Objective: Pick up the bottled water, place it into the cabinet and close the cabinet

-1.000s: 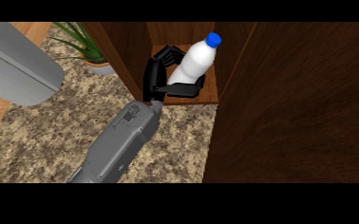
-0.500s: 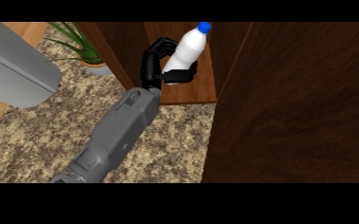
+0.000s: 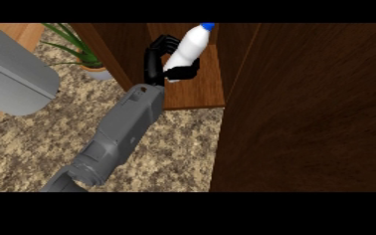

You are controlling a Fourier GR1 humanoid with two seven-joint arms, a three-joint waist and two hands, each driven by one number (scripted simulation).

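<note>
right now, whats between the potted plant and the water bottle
In the head view, the cabinet's dark wooden side wall stands between the potted plant and the water bottle, along with the black hand curled round the bottle.

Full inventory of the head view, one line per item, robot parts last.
bottled water: one, white with blue cap, tilted, over the cabinet shelf, held in the hand
cabinet: one, dark brown wood, open, light brown shelf, upper centre
cabinet door: one, dark brown, right side
potted plant: one, green leaves, pale pot, upper left, on the counter
counter: one, speckled beige granite
grey rounded shape: one, left edge, cannot tell what it is
left hand: one, black, curled round the bottle, grey forearm from the lower edge
</note>
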